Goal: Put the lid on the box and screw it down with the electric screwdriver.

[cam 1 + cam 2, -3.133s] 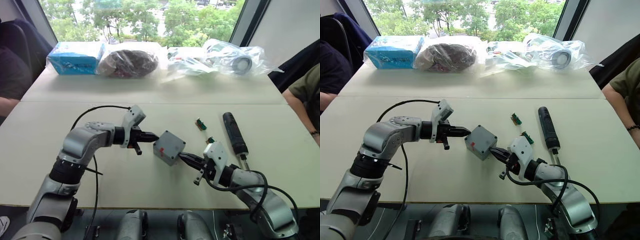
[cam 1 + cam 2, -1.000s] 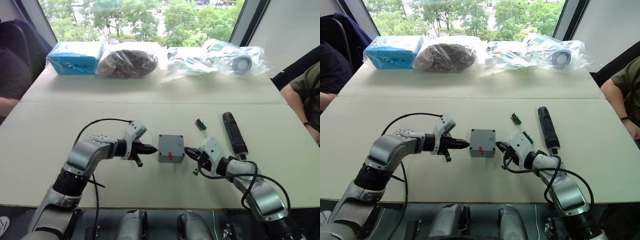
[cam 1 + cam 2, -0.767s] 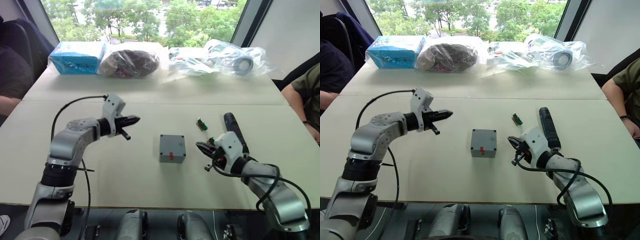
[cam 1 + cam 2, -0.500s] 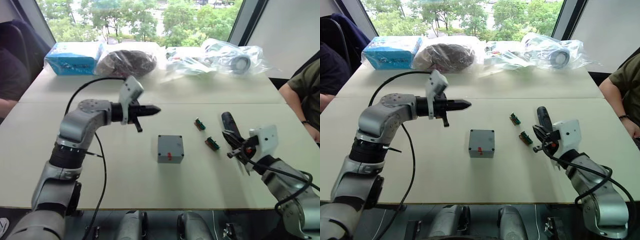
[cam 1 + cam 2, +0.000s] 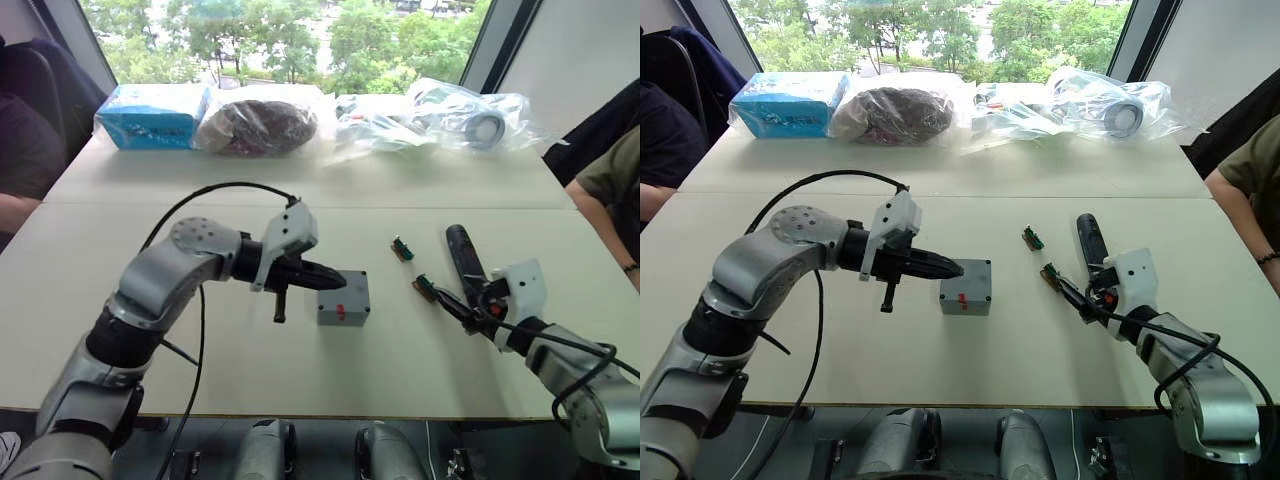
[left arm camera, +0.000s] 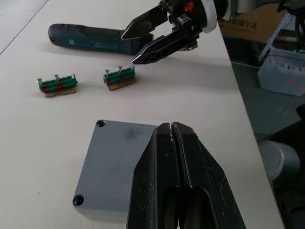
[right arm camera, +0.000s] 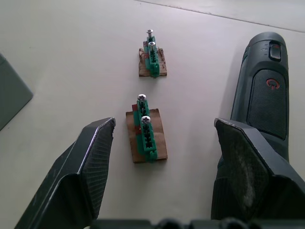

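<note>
Pincer on my left (image 5: 335, 281) is shut tight and empty, its tips over the grey box (image 5: 346, 299) with the lid (image 6: 118, 169) on it, mid table (image 5: 90, 260). Two green screw holders (image 7: 145, 135) lie right of it. My right pincer (image 5: 447, 304) is open wide beside the near holder. Just right lies the electric screwdriver (image 5: 462, 256).

2 green screw holders (image 7: 147, 134), blue pkg (image 5: 153, 114)

No legible lettering anywhere.
Only a red power symbol on the electric screwdriver (image 7: 270, 84); print on blue package (image 5: 152, 114) unreadable.
</note>
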Controlling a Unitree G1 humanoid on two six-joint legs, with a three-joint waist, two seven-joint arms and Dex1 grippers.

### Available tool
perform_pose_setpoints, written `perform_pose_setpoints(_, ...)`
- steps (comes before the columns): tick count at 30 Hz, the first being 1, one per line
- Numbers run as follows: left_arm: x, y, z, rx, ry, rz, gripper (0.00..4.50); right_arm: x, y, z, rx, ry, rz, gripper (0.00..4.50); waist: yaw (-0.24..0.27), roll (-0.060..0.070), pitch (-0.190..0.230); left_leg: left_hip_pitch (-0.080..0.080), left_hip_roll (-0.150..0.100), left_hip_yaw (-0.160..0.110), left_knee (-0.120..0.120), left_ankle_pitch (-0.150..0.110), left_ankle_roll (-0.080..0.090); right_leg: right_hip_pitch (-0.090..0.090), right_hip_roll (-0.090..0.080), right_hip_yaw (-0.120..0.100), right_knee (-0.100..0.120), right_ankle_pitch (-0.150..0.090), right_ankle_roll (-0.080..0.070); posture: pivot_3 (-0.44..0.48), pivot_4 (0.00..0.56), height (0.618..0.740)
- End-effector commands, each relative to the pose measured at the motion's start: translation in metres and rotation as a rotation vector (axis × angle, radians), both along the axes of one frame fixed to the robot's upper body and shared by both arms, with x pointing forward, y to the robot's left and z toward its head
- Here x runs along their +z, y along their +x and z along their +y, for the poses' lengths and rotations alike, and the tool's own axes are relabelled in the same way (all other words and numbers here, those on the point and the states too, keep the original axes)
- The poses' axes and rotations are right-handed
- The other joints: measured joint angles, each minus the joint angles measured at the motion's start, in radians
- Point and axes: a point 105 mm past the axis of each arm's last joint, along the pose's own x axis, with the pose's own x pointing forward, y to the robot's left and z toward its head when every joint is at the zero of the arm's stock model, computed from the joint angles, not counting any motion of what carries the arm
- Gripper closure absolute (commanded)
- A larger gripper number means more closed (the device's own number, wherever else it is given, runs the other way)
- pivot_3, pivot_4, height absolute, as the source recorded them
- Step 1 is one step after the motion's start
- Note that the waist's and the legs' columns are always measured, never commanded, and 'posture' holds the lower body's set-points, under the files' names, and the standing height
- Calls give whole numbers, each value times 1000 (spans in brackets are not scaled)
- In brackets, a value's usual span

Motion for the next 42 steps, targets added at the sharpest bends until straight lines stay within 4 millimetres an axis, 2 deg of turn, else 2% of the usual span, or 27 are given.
perform_pose_setpoints(1, 3, -5, -1, -8, 5, -48, 4500, 5, 8, 4, 30, -26, -30, 1780, -1, 0, 0, 0, 0, 0, 0, 0, 0, 0, 0, 0, 0, 0, 0, 0, 150, 740)
perform_pose_setpoints(5, 1, -6, 0, 9, -1, -52, 4500, 0, 12, 4, 43, -25, -4, 3418, 0, 0, 0, 0, 0, 0, 0, 0, 0, 0, 0, 0, 0, 0, 0, 0, 150, 740)
perform_pose_setpoints(24, -5, -4, 0, 52, -3, -44, 4500, -1, 21, 11, 83, -28, -17, 3418, -1, 0, 0, 0, 0, 0, 0, 0, 0, 0, 0, 0, 0, 0, 0, 0, 150, 740)
perform_pose_setpoints(28, -5, -4, 0, 53, -3, -45, 4500, -3, 21, 12, 85, -36, -14, 4473, -1, 0, 0, 0, 0, 0, 0, 0, 0, 0, 0, 0, 0, 0, 0, 0, 150, 740)
perform_pose_setpoints(37, -6, -2, 2, 69, -16, -30, 4500, 4, 18, 14, 94, -27, -42, 4473, -1, 0, 0, 0, 0, 0, 0, 0, 0, 0, 0, 0, 0, 0, 0, 0, 150, 740)
perform_pose_setpoints(42, -1, 9, 9, 128, -74, -3, 4500, 25, 17, 16, 107, -27, -122, 4473, 0, 0, 0, 0, 0, 0, 0, 0, 0, 0, 0, 0, 0, 0, 0, 0, 150, 740)
